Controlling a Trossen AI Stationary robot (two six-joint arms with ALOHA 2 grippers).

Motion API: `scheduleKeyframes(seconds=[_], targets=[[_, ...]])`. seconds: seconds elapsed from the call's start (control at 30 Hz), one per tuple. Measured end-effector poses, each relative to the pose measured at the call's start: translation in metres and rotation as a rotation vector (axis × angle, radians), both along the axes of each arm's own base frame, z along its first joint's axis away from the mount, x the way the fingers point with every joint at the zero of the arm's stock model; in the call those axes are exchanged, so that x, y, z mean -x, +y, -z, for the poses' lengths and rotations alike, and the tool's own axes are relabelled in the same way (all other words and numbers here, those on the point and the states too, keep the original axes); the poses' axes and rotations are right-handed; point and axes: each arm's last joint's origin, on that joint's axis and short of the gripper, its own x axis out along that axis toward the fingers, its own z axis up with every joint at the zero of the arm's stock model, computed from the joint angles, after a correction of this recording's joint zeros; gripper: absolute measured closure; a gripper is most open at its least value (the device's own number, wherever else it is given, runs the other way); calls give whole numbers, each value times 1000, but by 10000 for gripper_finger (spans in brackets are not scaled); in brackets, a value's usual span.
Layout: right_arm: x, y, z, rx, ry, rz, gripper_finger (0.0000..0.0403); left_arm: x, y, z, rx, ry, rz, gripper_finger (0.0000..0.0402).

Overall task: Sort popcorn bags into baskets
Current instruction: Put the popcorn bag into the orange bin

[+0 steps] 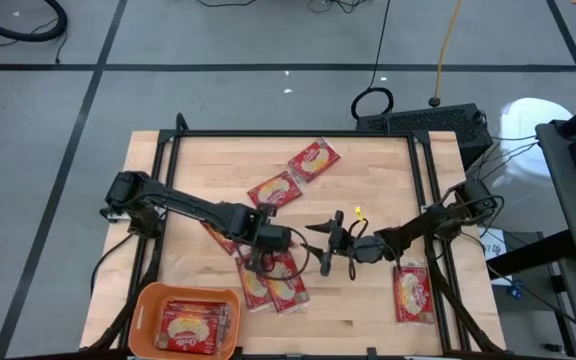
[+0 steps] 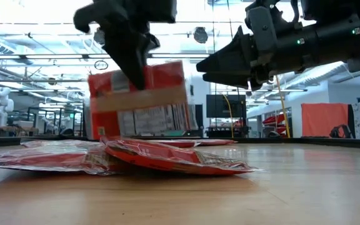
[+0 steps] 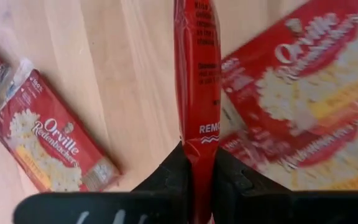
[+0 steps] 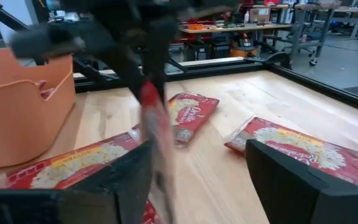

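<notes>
My left gripper (image 1: 266, 250) is shut on a red popcorn bag (image 2: 139, 100), which hangs upright below it over the table's middle. Right beside that bag my right gripper (image 2: 208, 65) stands open and level, pointing toward the table's left; it touches nothing. More popcorn bags lie flat on the table: two (image 1: 273, 285) under the grippers, one partly under my left arm, two farther back (image 1: 313, 160), one at the right (image 1: 411, 293). The orange basket (image 1: 143, 305) stands at the near left with bags (image 1: 190, 325) inside. My left gripper pinches the bag's top edge (image 3: 199, 134) between its two fingers (image 3: 166, 180), coming from above and pointing steeply down. The bag hangs upright below the fingers. Its lower edge is close over the lying bags (image 2: 167, 156); whether it is clear of them I cannot tell.
A black frame (image 1: 288, 133) runs round the wooden tabletop. Bare wood lies between the grippers and the right-hand bag (image 4: 303, 149), and along the far left. The basket's wall (image 4: 17, 106) rises near the held bag's left.
</notes>
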Motion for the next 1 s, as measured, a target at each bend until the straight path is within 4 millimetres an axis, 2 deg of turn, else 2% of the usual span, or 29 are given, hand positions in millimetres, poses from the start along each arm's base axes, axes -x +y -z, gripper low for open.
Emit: scheduleKeyframes(seconds=[0.2,0.4,0.5,0.73,1.0], targets=[[2,7,1,0,6,-21,153,29,-16,-31,14,-21,9,368],[5,14,1,-19,1,-46,160,73,-33,-68,24,-44,-7,369],[6,18,1,-18,4,-61,160,99,-40,-79,15,-14,-45,364],[7,19,1,-20,1,-65,161,146,-64,-88,3,62,-144,362],[7,19,1,-25,-1,-61,161,173,-98,-88,80,61,-159,361]])
